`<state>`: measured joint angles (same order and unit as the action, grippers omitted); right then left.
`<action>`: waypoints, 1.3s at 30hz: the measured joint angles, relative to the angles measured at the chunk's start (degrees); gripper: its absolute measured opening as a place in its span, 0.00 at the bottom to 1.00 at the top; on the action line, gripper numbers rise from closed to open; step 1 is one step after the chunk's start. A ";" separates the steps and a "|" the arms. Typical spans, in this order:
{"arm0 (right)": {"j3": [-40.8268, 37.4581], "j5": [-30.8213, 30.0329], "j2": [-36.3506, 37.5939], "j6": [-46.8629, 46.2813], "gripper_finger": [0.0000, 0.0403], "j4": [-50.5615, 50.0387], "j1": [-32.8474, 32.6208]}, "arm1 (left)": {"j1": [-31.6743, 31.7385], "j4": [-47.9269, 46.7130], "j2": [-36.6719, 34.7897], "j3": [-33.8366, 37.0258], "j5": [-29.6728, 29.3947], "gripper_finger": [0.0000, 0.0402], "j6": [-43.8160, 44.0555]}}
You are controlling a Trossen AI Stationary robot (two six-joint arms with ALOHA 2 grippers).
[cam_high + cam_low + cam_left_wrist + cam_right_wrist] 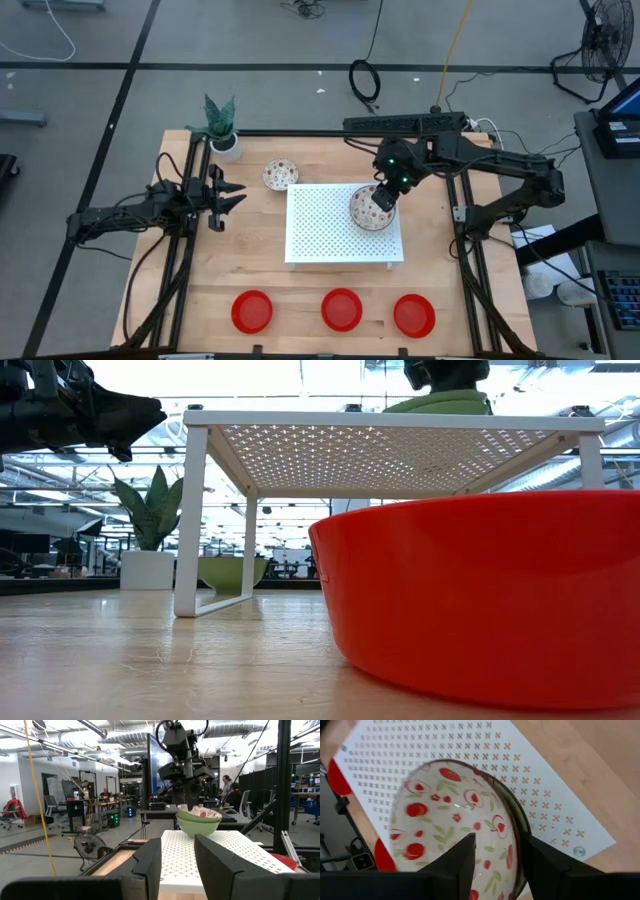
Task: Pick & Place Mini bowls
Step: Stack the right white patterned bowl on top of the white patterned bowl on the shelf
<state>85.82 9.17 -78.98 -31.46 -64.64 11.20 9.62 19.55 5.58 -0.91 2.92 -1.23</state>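
My right gripper [383,198] is over the white perforated board [320,235], opening on a white, red-speckled mini bowl [368,212] with a green outside. In the left wrist view this bowl [199,813] sits tilted inside a second green bowl [197,827], whose base rests on the board. A third speckled bowl [280,175] rests on its base on the table left of the board. Three plain red bowls [252,311] [342,309] [414,314] stand in a row along the near edge. My left gripper [232,195] waits open at the table's left side. My right gripper [497,860] is letting go of the upper speckled bowl's rim [512,851], on the side toward the table's right. One finger [457,862] is inside the bowl and the other finger [545,865] is outside. The fingers come from above, pointing down. The bowl is tilted, nested in the bowl beneath.
A potted plant [222,125] stands at the far left corner. The board is a raised shelf on legs [190,520] with open space under it. One red bowl [480,600] sits close to the low camera. Bare wood lies between the board and the red row.
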 joint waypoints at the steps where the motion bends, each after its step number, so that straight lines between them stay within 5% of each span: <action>1: 0.45 0.00 0.00 -0.07 0.36 0.04 0.00 | 0.00 0.00 0.00 0.00 0.00 0.30 -0.01; 26: 1.66 -1.56 2.90 -1.31 0.37 0.60 1.33 | 0.01 0.00 -0.02 0.00 0.00 0.30 0.02; 34: 1.66 1.57 4.66 4.11 0.35 18.99 -2.68 | 0.00 0.00 -0.01 -0.01 0.00 0.30 -0.01; 39: 1.73 2.11 3.08 11.71 0.22 24.85 -7.17 | 0.00 -0.03 0.01 -0.01 0.00 0.30 -0.01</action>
<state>87.55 11.28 -75.90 -19.76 -39.78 4.03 9.62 19.52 5.58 -0.92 2.92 -1.23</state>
